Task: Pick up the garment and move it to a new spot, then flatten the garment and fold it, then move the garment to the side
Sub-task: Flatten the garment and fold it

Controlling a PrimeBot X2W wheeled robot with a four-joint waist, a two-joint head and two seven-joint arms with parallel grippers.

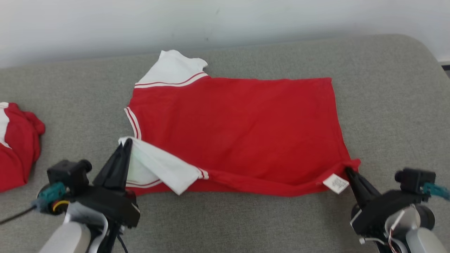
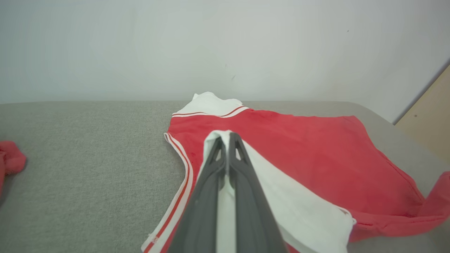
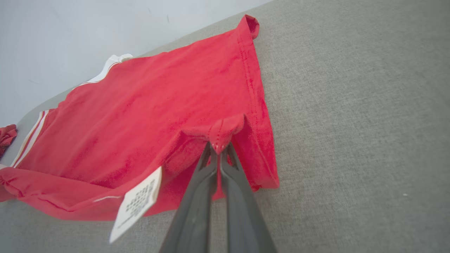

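Your work lies on the grey pad (image 1: 246,218), with the pale wall (image 1: 225,21) behind it. The garment (image 1: 239,130) is spread near the pad's middle, mostly flat, neck end toward your left and hem toward your right. A second red cloth (image 1: 17,144) sits bunched at the pad's far left, well apart from it. Both arms are on the garment's near edge. Your left gripper (image 1: 126,142) is clamped on the near white sleeve (image 1: 165,167), and the left wrist view shows white cloth caught between its closed fingers (image 2: 242,158). Your right gripper (image 1: 348,170) is pinched tight on the near hem corner, and the right wrist view shows a red tuck of hem squeezed at its tips (image 3: 218,147). The near edge looks raised and rolled between the two grips, so you seem to be in the folding step, with flattening largely done. The next move likely calls for opening both grippers and letting go of the near edge, leaving it roughly where it is. Watch the care label (image 1: 336,183), which hangs out just beside your right gripper and should end up inside the fold.
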